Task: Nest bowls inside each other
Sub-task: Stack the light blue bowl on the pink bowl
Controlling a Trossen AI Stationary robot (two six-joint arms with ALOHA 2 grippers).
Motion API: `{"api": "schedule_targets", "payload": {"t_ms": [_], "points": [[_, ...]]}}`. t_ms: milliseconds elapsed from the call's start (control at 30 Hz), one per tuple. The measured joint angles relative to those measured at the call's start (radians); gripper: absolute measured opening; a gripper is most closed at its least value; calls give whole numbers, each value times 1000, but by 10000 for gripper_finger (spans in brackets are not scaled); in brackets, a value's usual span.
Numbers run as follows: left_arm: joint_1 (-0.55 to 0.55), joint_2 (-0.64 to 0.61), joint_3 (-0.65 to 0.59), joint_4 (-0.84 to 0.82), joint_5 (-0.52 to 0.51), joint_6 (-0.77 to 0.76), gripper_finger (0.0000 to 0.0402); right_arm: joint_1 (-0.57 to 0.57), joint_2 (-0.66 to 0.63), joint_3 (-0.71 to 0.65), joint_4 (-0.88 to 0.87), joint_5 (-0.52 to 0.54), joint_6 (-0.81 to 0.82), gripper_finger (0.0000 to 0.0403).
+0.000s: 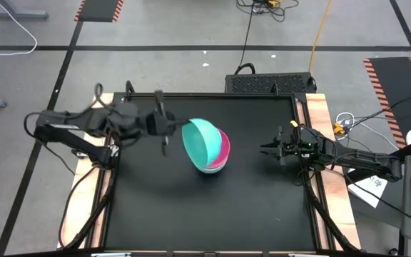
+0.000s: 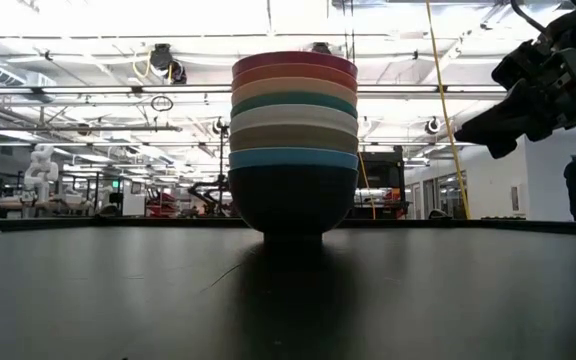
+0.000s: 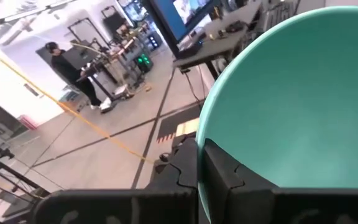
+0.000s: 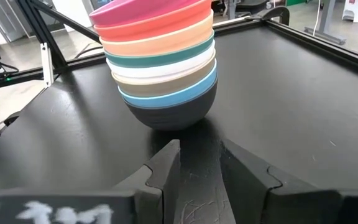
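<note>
From above, the last step is judged in hand: the turquoise bowl (image 1: 204, 141), tilted on edge, is gripped at its rim by the left end effector (image 1: 168, 127), high over the stack (image 1: 221, 158) on the bench (image 1: 148, 207). The right end effector (image 1: 270, 150) waits well apart, empty and half spread.

At bench level, eight nested bowls are seen, black lowest, magenta topmost.

From the left wrist, the fingers (image 3: 219, 171) are clamped on the rim; levelling and lowering is called for next.

Nested bowls, one turquoise bowl apart
Eight small round plain bowls (image 2: 294, 140) stand nested upright mid-table; the turquoise bowl (image 1: 203, 140) hangs tilted above this stack.
</note>
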Motion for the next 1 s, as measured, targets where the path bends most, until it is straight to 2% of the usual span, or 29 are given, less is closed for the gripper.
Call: {"api": "schedule_targets", "payload": {"t_ms": [200, 367, 567, 767, 900, 1000], "points": [[104, 28, 273, -206, 83, -31, 5, 0, 0, 0, 0, 0, 0, 107], [238, 99, 457, -455, 138, -93, 5, 0, 0, 0, 1, 0, 18, 107], [308, 241, 597, -702, 253, -97, 5, 0, 0, 0, 8, 1, 18, 107], [355, 409, 831, -969, 313, -83, 5, 0, 0, 0, 7, 3, 33, 107], [361, 456, 848, -993, 320, -75, 5, 0, 0, 0, 7, 4, 45, 107], [368, 469, 850, -982, 366, -71, 5, 0, 0, 0, 7, 4, 45, 107]]}}
